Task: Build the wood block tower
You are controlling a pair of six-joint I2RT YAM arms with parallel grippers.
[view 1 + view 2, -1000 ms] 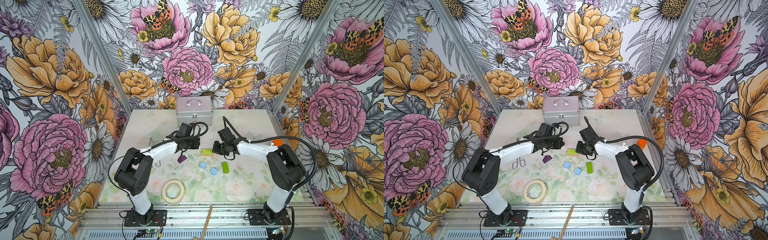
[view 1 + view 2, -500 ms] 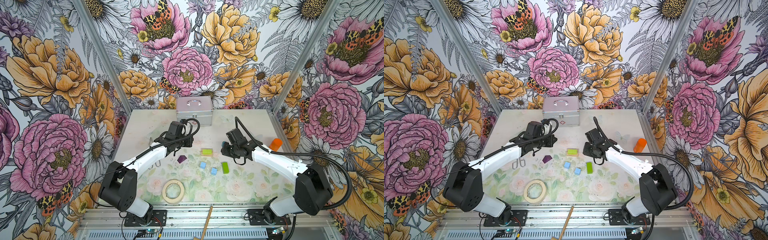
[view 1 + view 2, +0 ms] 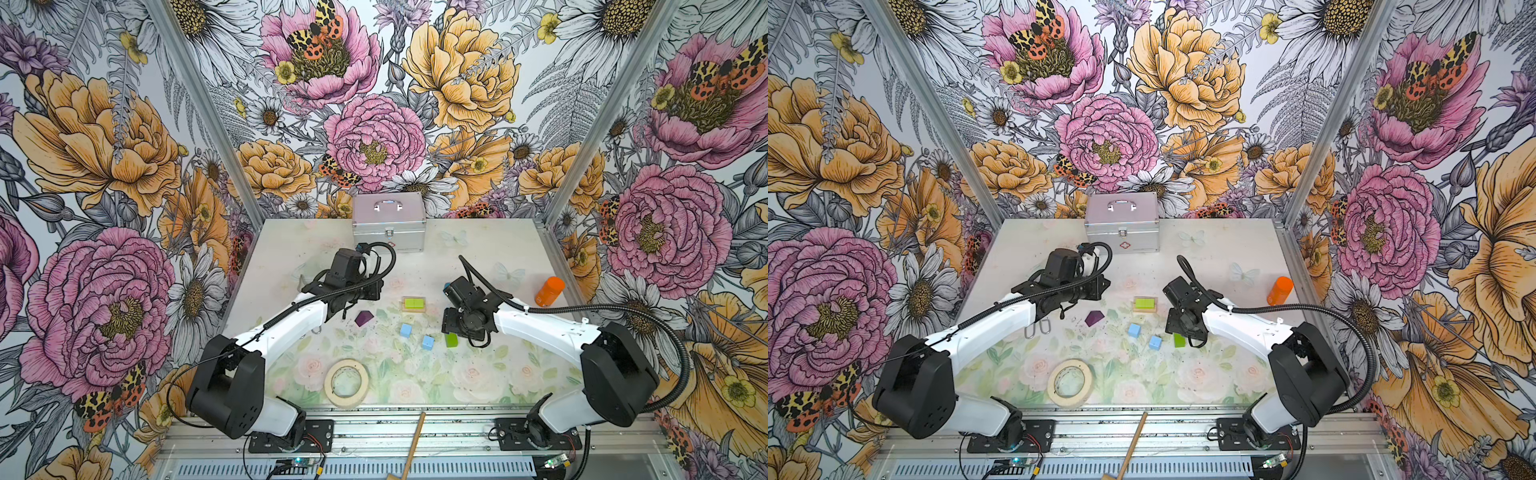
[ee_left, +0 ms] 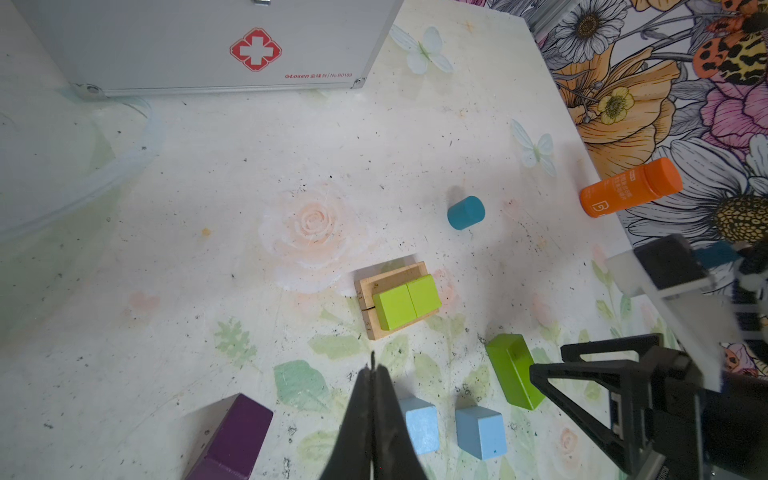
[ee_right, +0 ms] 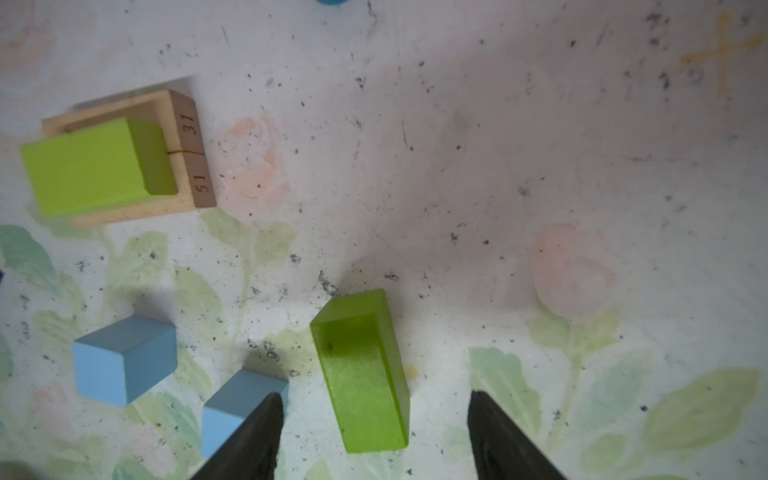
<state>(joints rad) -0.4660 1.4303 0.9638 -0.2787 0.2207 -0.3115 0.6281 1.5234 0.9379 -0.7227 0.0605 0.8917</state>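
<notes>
Two tan bars (image 3: 405, 309) lie side by side with lime-green blocks (image 3: 413, 303) on top, mid-table; this stack also shows as the green blocks (image 4: 405, 301) in the left wrist view. A loose lime-green block (image 5: 361, 374) lies on the table between the spread fingers of my right gripper (image 5: 374, 401), which is open and touches neither side of it. Two light-blue cubes (image 3: 405, 330) (image 3: 428, 342) sit just left of it. The purple roof block (image 3: 364, 318) lies near my left gripper (image 4: 372, 365), which is shut and empty. The teal cylinder (image 4: 466, 212) stands behind the right wrist.
A silver first-aid case (image 3: 388, 226) stands at the back. An orange container (image 3: 549, 291) is at the right edge, a tape roll (image 3: 347, 382) near the front, a wooden stick (image 3: 413, 444) on the front rail, and scissors (image 3: 1037, 328) under the left arm.
My right gripper has opened and moved from beside the stack toward the front, over the loose green block. My left arm has drawn back to the left, still shut.
</notes>
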